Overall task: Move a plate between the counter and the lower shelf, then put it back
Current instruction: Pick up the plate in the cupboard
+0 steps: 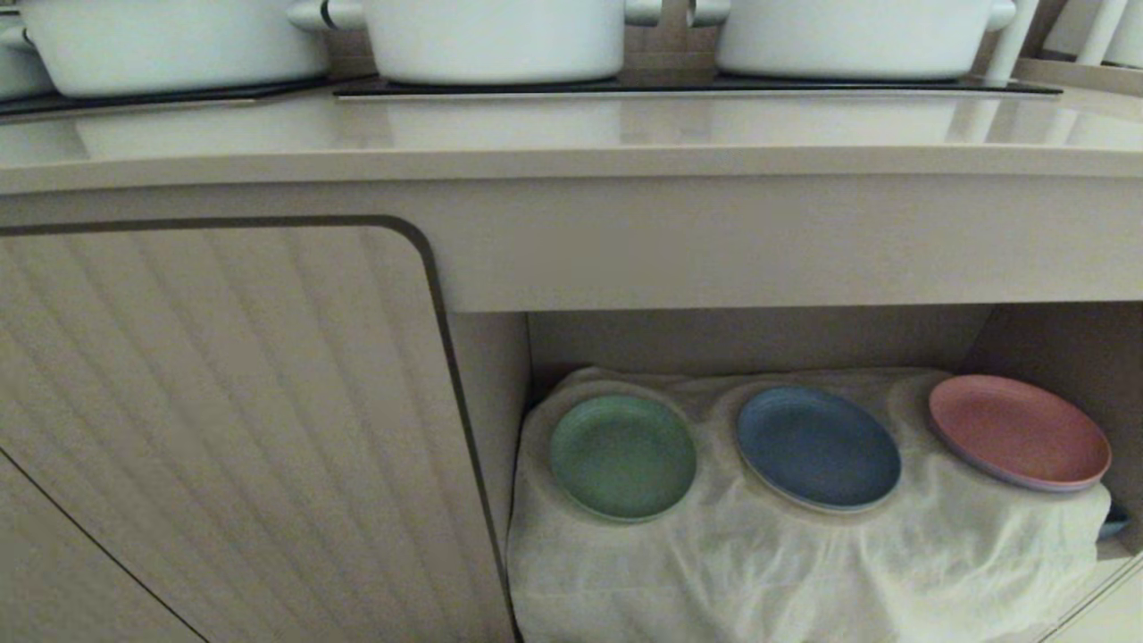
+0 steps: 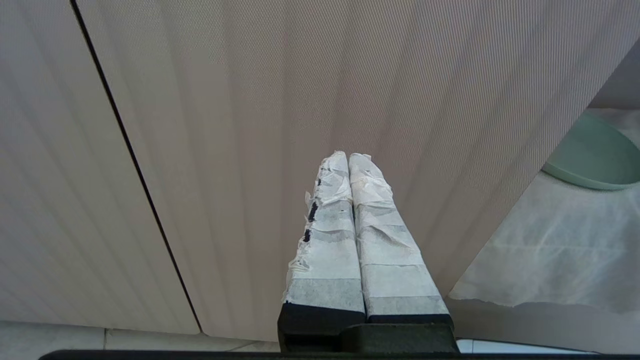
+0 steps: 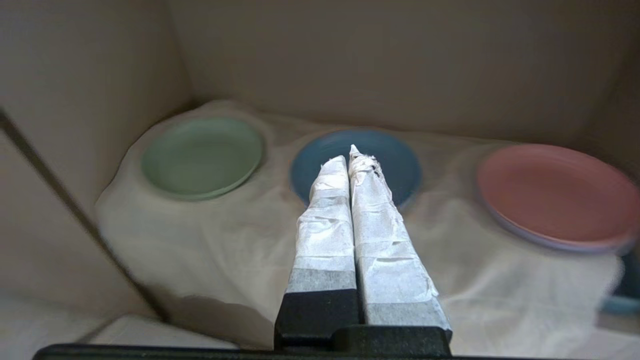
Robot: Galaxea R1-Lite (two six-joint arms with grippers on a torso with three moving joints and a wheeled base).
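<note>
The mint-green plate (image 1: 622,457) lies flat at the left end of the lower shelf (image 1: 804,554), on its off-white cloth; it also shows in the right wrist view as the plate (image 3: 202,157) and at the edge of the left wrist view (image 2: 595,155). The counter (image 1: 571,147) runs above, a beige slab with black hob panels. My right gripper (image 3: 348,157) is shut and empty, out in front of the shelf, pointing toward the blue plate (image 3: 390,160). My left gripper (image 2: 348,159) is shut and empty, facing the ribbed cabinet door (image 2: 300,100). Neither arm shows in the head view.
A blue plate (image 1: 818,446) and a pink plate (image 1: 1018,431) lie to the right of the green one on the cloth. White pots (image 1: 496,36) stand on the hobs. The ribbed cabinet door (image 1: 214,420) closes off the space left of the shelf.
</note>
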